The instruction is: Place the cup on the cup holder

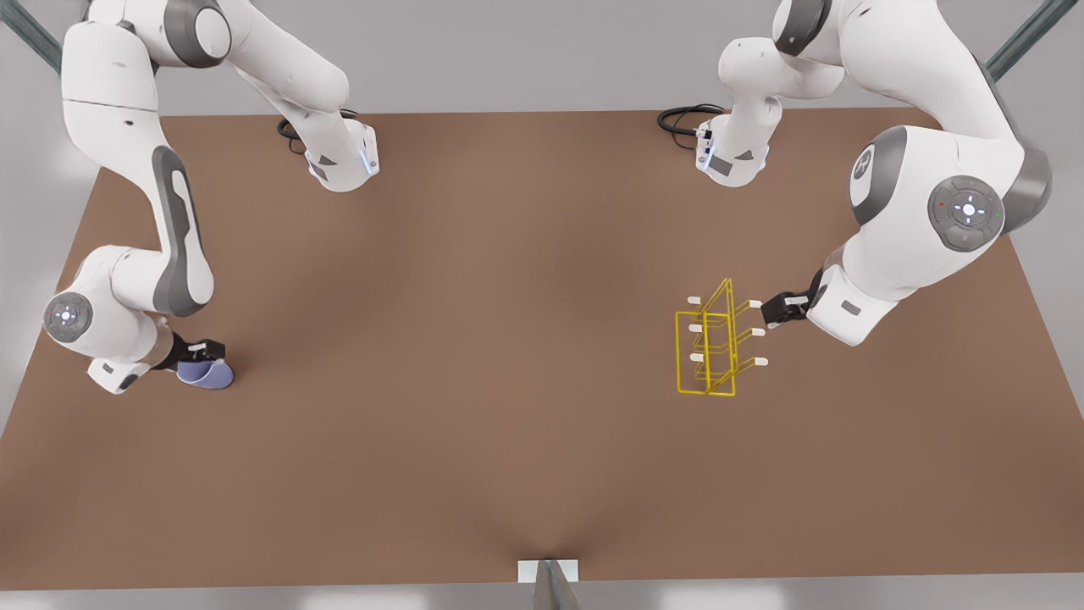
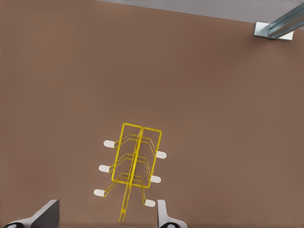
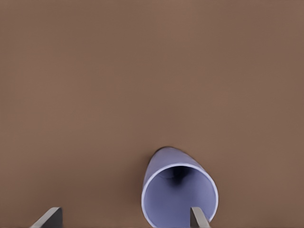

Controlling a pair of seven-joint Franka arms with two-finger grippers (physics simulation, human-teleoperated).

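Note:
The cup (image 1: 206, 374) is a pale lavender-blue tumbler standing upright on the brown table at the front view's left. My right gripper (image 1: 200, 351) is low beside it and open. In the right wrist view the cup's (image 3: 179, 192) mouth faces the camera, and one finger (image 3: 198, 218) overlaps its rim while the right gripper (image 3: 124, 217) spans wider than the cup. The cup holder (image 1: 678, 356), a yellow wire rack with white-capped prongs, stands at the front view's right. My left gripper (image 1: 775, 309) hovers open just beside its upper prongs, and the holder (image 2: 137, 156) lies ahead of the left gripper (image 2: 105, 216).
The brown table (image 1: 508, 339) stretches wide between cup and holder. Two arm bases with black cables (image 1: 686, 119) sit at the far edge. A small metal bracket (image 1: 548, 572) is at the near edge's middle.

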